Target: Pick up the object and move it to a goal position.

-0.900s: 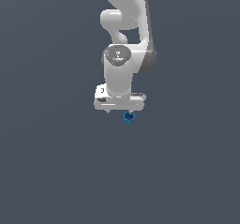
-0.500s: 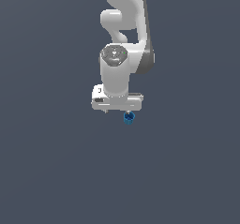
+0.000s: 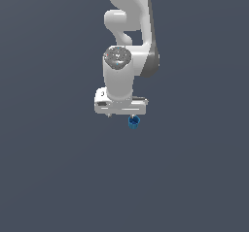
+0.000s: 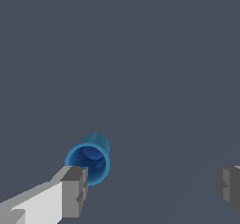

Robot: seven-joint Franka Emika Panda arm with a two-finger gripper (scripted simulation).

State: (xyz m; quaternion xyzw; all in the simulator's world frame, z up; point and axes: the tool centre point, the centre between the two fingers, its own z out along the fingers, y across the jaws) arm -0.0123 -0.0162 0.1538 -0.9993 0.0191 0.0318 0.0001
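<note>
Item 1: pincer (image 4: pixel 152 190). White body with two grey-padded fingers (image 4: pixel 75 190), standing wide apart in the wrist view, one finger at each side of the frame and bare grey ground between them. It clamps nothing. One grey pad sits just beside the rim of the blue cup; whether pad and rim actually touch cannot be told from this angle. The other finger is well apart from the cup.

Item 2: the object (image 4: pixel 90 158). Small bright blue cup-like cylinder, hollow top darker than the wall. In the wrist view its open mouth faces the camera, next to one finger rather than midway between the two. In the exterior view the object (image 3: pixel 134 122) shows just below the white hand, toward the exterior view's right of the hand's middle.

Item 3: arm (image 3: pixel 127 41). White, with a round grey joint cap, descending from the top of the exterior view to the broad white hand.

Item 4: desk (image 3: pixel 48 177). Plain dark grey-blue surface filling both views (no edge shows).

Differences between views: the exterior view gives the whole arm and the cup's place beneath the hand, but the pincer (image 3: pixel 127 115) fingers are mostly hidden under the hand, with only their tips showing below it, well apart. The wrist view supplies a closer look at the wide spread, the cup's hollow interior and its off-centre place near one finger, but shows nothing of the arm.
</note>
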